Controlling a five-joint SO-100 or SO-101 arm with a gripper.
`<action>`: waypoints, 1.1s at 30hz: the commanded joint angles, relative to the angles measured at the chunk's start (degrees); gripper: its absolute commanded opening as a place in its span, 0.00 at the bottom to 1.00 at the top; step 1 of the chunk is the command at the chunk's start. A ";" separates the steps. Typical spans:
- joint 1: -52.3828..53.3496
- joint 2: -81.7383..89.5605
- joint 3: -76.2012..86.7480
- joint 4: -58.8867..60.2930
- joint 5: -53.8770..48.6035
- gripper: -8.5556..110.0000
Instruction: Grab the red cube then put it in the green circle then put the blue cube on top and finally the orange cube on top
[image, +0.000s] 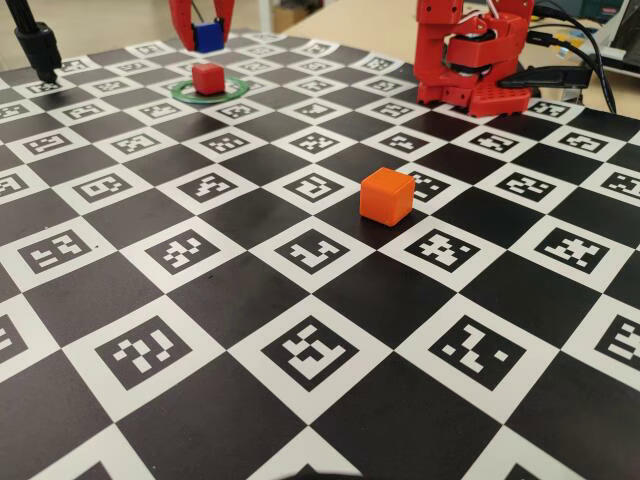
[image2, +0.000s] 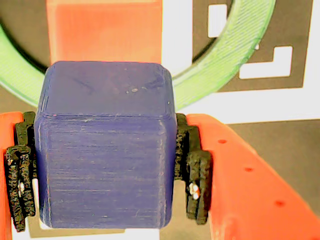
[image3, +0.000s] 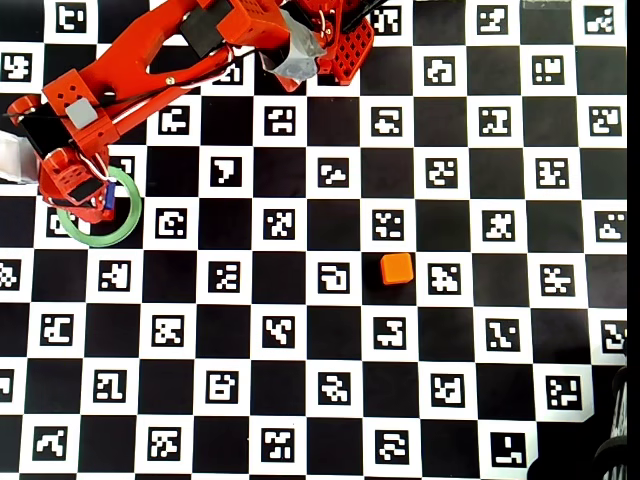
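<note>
The red cube (image: 208, 78) sits inside the green circle (image: 237, 91) at the far left of the board. Above it hangs the blue cube (image: 208, 37), with my red gripper (image: 203, 38) shut on its sides. In the wrist view the blue cube (image2: 105, 150) fills the space between the black pads (image2: 197, 172), with the red cube (image2: 105, 31) and the green circle (image2: 230, 55) below it. From overhead the arm covers the red cube; the blue cube (image3: 108, 199) shows as a sliver over the green circle (image3: 100, 238). The orange cube (image: 387, 196) (image3: 397, 268) stands alone mid-board.
The arm's red base (image: 470, 60) (image3: 330, 40) stands at the board's far edge with cables (image: 590, 50) beside it. A black post (image: 38, 45) stands at the far left corner. The checkered marker board (image: 300, 350) covers the table.
</note>
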 joint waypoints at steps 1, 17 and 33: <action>0.70 4.13 -0.79 -0.35 -1.05 0.15; 0.88 5.27 0.79 -3.87 -5.01 0.15; 1.49 6.77 4.04 -7.29 -6.15 0.15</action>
